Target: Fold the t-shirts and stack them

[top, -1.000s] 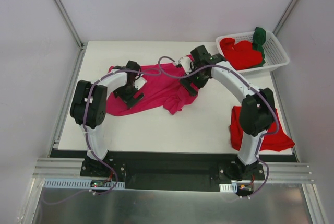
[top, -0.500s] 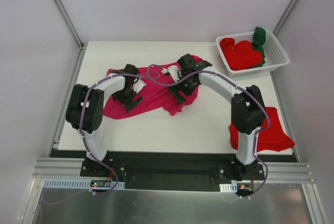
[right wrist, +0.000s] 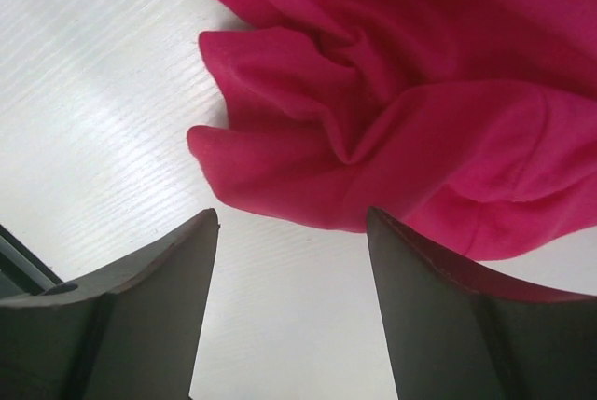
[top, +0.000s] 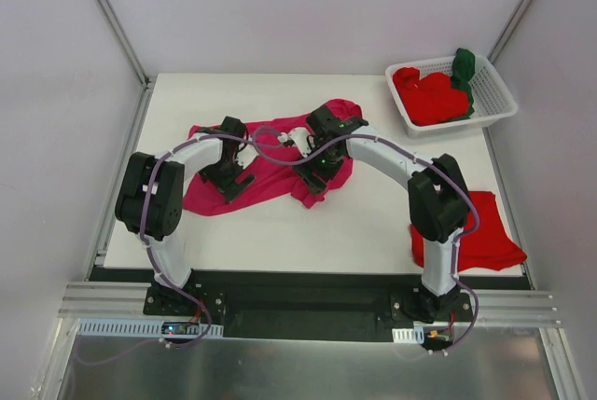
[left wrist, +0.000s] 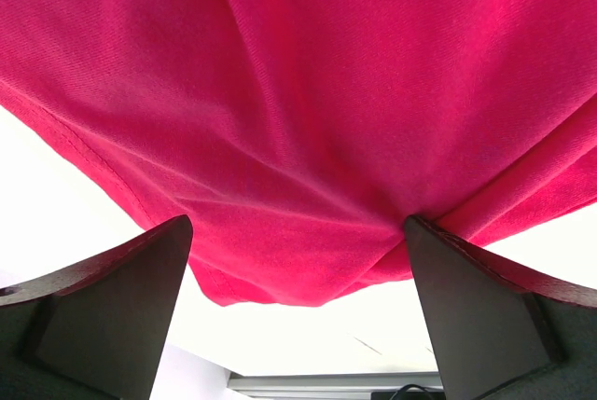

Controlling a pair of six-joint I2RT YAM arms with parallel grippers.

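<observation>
Bright, even overhead light, soft shadows; magenta t-shirt point(left wrist: 308, 92) weave sharp, white table point(left wrist: 37, 204) nearly blown out

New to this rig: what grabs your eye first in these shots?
A crumpled magenta-pink t-shirt sprawls mid-table, with the left fingers and right fingers both open right over it. At the far right corner a white basket holds red t-shirts and a dark green t-shirt; a lone red t-shirt lies flat near the right arm's base.
</observation>
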